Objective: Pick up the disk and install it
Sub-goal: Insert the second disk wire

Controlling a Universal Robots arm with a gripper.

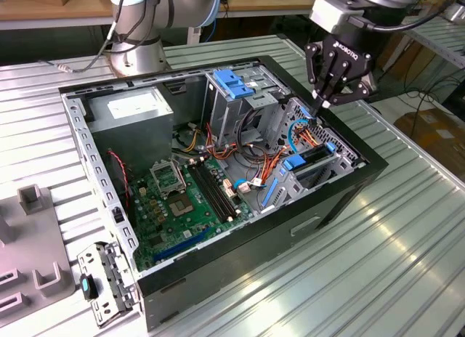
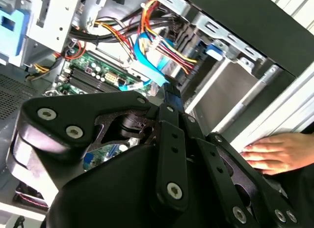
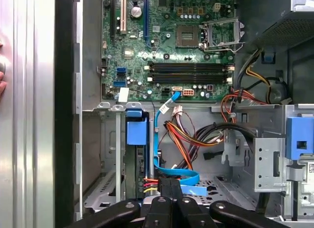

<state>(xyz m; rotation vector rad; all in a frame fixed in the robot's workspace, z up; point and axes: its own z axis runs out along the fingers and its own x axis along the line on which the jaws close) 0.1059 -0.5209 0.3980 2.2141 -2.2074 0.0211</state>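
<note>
Exterior view: the gripper (image 1: 320,101) is hanging over the far corner of the open computer case (image 1: 341,199) on the exterior view's right, its black fingers pressed together and pointing down into the bundle of cables there. Whether anything thin is caught between them cannot be told. The case is lying on its side on the ribbed metal table (image 1: 407,264), with the green motherboard (image 1: 178,199) facing up in the middle. The grey power-supply box (image 1: 134,112) is sitting in the corner nearest the arm's base, and a drive cage with a blue plastic top (image 1: 234,86) is standing along the far wall. In the first wrist view the closed gripper (image 3: 168,185) is hovering just above a flat blue cable (image 3: 182,178) and the red and orange wires (image 3: 184,139). The disk (image 3: 142,161) appears to be sitting edge-on in the narrow bay just beside it, under a blue plastic bracket (image 3: 137,129), though little of it is showing. In the second wrist view the gripper (image 2: 171,94) is pointing at the same blue cable, and a person's hand (image 2: 277,152) is resting flat on the table just outside the case wall.
</note>
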